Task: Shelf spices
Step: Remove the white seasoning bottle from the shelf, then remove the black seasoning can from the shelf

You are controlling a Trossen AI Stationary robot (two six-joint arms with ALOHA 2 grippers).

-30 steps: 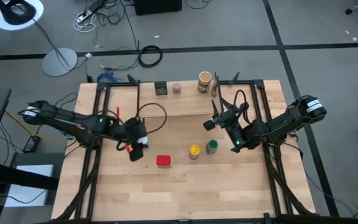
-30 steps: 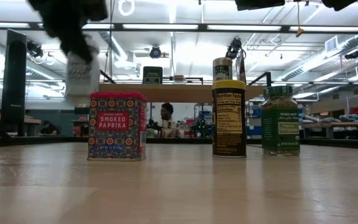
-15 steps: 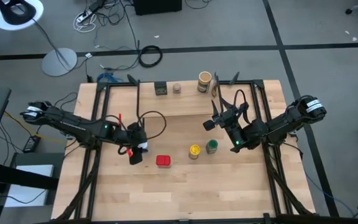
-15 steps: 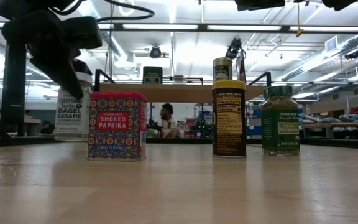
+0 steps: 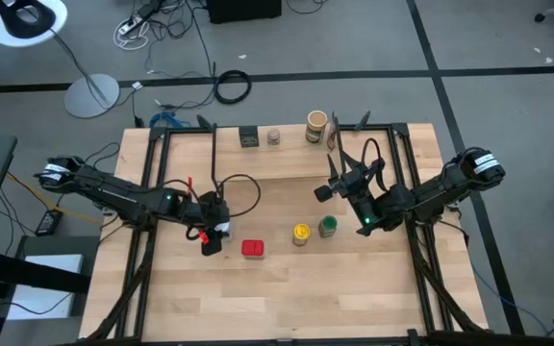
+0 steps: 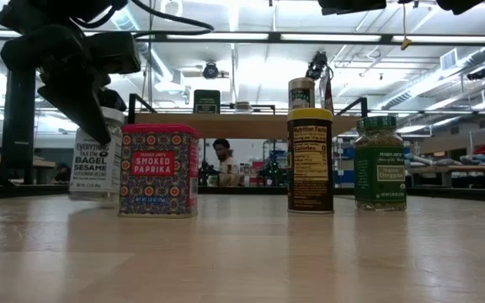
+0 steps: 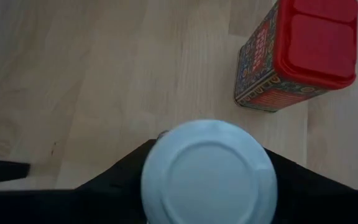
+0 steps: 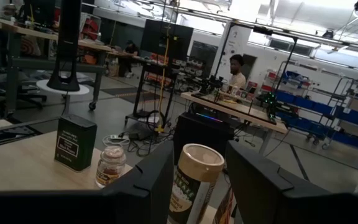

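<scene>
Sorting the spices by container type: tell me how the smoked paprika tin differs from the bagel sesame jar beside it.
The smoked paprika tin is a square, patterned red tin with a flat red lid; the bagel sesame jar is round, pale-labelled, with a white lid. The tin stands free, while the left gripper sits around the jar's top. The jar stands farther from the low camera than the tin. Both stand upright on the table, not on the shelf.

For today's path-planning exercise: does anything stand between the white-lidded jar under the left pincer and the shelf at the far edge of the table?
Nothing visible does. The white-lidded jar stands on the table under the left pincer, with the red tin off to its side. From above, the left gripper's cable loops over the bare wood between it and the shelf.
</scene>
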